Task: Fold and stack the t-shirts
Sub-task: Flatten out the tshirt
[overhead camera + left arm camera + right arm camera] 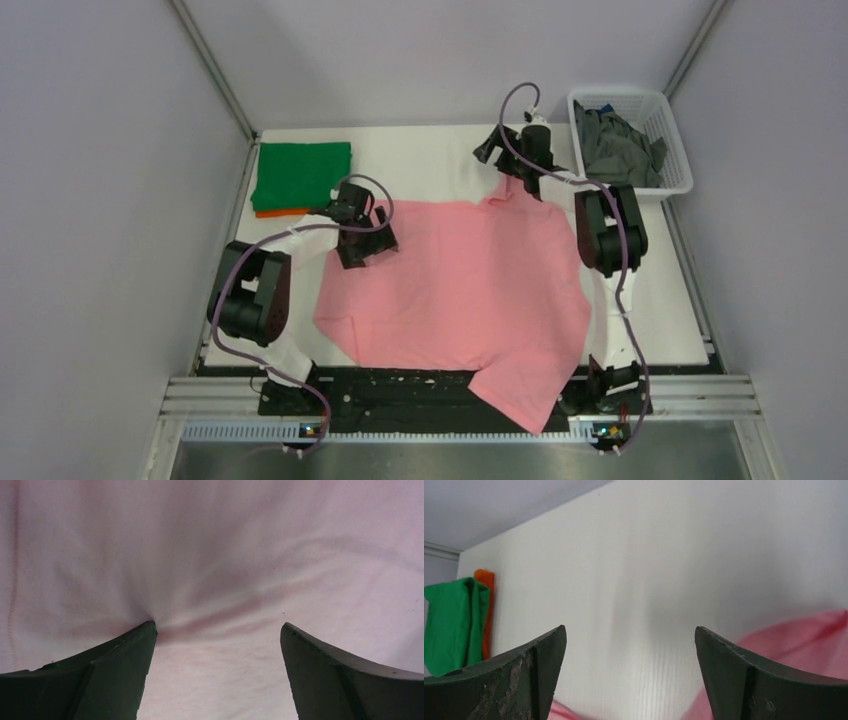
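A light pink t-shirt (470, 290) lies spread over the middle of the white table (420, 160), one part hanging over the near edge. My left gripper (362, 250) is open at the shirt's far left corner. In the left wrist view its fingertips (150, 630) press into the pink cloth (225, 555), which puckers at the left tip. My right gripper (489, 150) is open and empty above the bare table by the shirt's far edge (804, 635). A folded green shirt (300, 172) lies on an orange one (272, 212) at the back left.
A white lattice basket (680, 150) at the back right holds dark grey shirts (612, 145). The green shirt (451, 620) and the orange shirt (485, 610) also show in the right wrist view. Grey walls enclose the table on three sides.
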Motion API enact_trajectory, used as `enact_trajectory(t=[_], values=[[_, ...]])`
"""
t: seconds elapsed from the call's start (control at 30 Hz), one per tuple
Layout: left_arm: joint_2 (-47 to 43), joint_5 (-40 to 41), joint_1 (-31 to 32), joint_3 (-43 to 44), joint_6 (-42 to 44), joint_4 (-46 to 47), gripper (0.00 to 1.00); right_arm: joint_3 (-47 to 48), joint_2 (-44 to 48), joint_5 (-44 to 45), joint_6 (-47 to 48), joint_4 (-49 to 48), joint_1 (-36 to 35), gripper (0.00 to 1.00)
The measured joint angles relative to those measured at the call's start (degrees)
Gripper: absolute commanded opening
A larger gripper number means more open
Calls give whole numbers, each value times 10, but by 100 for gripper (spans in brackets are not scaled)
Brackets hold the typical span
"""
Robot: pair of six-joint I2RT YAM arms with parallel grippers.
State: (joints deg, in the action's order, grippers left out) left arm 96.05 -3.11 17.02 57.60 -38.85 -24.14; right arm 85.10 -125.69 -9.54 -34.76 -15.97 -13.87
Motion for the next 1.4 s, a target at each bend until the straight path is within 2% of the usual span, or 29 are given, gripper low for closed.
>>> enact_trajectory(t=[0.2,0.4,0.5,0.73,0.83,0.97,1.13,1.4], values=[[-9,7,0,-6,0,-14,99,116,-76,-10,-8,11,-10,98],[-18,15,0,-13,0,-31,99,125,-74,-8,39,70,-10,98],[-18,15,0,-15,0,-31,99,91,-36,-4,67,96,-10,99],[-22,15,0,-18,0,-30,99,-85,159,13,92,115,-10,99],[-22,14,0,-18,0,-31,99,-139,205,19,92,113,-14,98],[-22,14,0,-18,0,-31,99,-180,205,22,91,128,-29,99],[-22,14,0,-18,0,-30,99,-186,181,23,89,139,-47,98],[-22,15,0,-18,1,-31,99,-103,98,32,85,141,-51,99]])
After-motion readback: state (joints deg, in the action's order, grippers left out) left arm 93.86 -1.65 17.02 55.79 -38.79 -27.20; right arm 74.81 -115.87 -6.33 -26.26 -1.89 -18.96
